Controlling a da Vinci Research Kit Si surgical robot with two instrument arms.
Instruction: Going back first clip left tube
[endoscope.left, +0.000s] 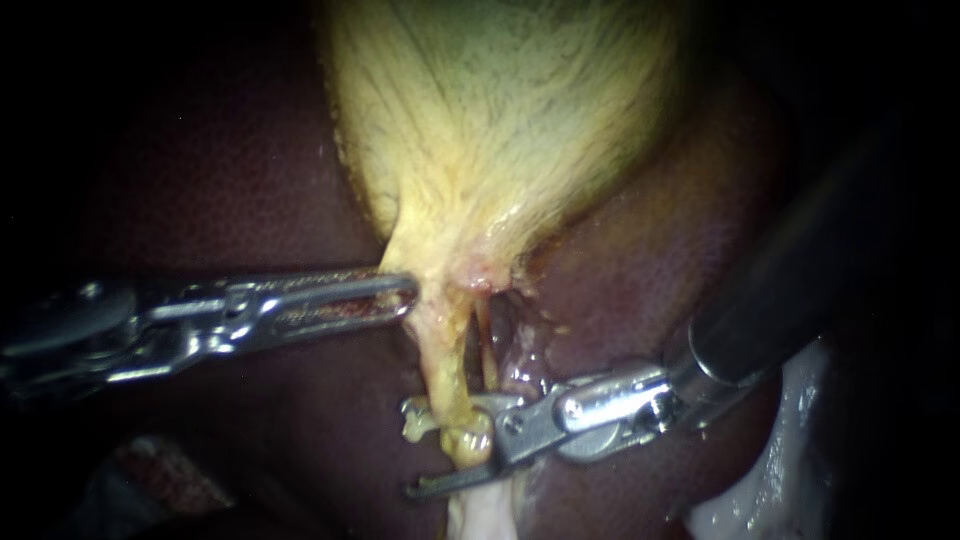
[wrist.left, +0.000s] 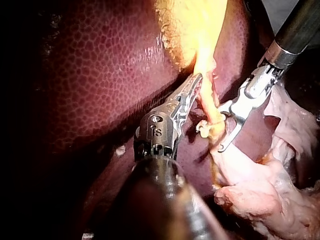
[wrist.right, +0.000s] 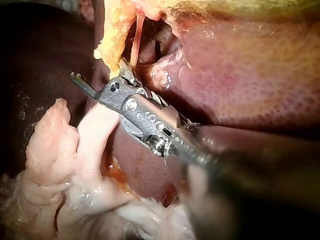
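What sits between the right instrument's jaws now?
The left tube: its yellow lower end hangs between the open jaws of the right instrument. Endoscope view shows it best; left wrist view agrees.

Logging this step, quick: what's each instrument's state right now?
Left instrument: shut on the gallbladder neck.
Right instrument: open, left tube between.

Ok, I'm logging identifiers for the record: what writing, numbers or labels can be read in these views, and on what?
Almost no legible text in any view.
Slender silver left instrument: a small engraved mark on its metal joint, with a readable S.
Silver right instrument: no readable marking.
Yellow gallbladder and dark red liver: no labels or signs.
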